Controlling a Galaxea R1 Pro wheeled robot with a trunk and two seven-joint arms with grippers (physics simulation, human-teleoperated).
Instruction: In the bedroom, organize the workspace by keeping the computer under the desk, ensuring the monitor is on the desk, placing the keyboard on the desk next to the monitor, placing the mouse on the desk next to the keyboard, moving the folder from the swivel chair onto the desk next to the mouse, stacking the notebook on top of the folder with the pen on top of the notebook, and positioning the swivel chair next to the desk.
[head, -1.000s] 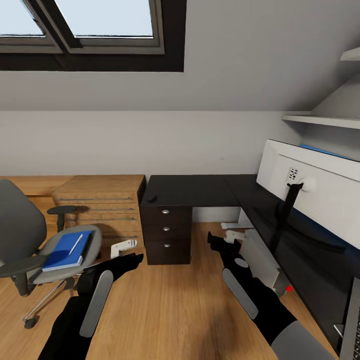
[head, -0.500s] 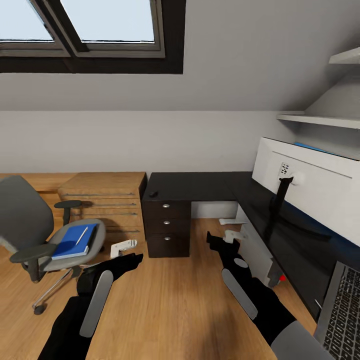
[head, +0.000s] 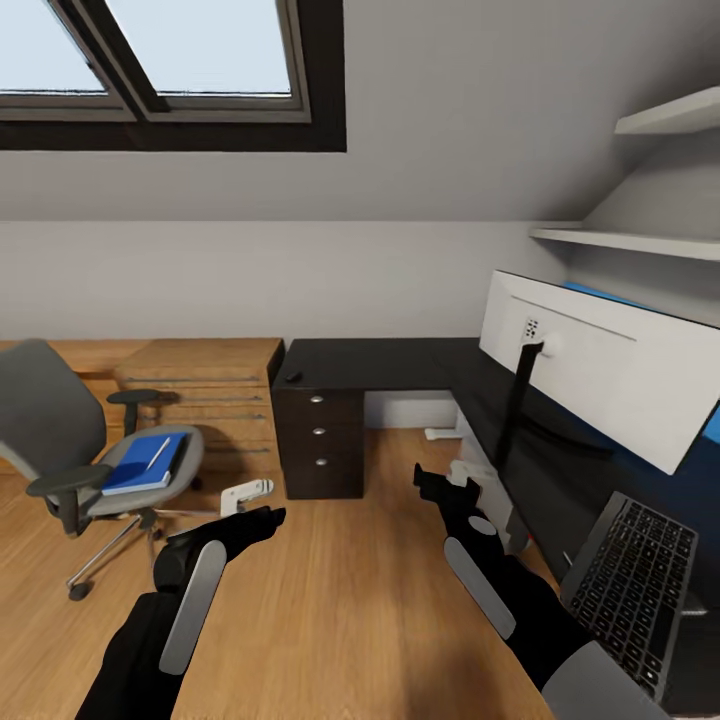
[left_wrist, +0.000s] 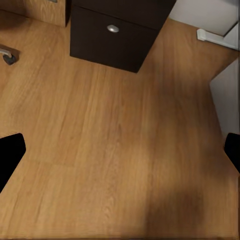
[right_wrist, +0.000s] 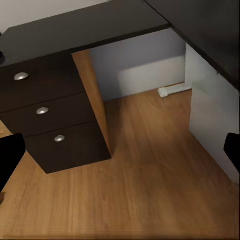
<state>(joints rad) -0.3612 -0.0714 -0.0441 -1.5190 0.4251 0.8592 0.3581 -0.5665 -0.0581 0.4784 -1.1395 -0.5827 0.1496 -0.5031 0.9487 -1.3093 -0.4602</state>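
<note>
On the swivel chair (head: 60, 440), folder (head: 140, 466) bears no legible writing.

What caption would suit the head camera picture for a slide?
Attic bedroom: both grippers, left and right, hang empty over the wood floor; blue folder on swivel chair, monitor on black desk.

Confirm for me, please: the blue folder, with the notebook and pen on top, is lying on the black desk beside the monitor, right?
Not quite. In the head view the blue folder, with the notebook and pen on top, lies on the swivel chair seat, not on the black desk beside the monitor.
</note>
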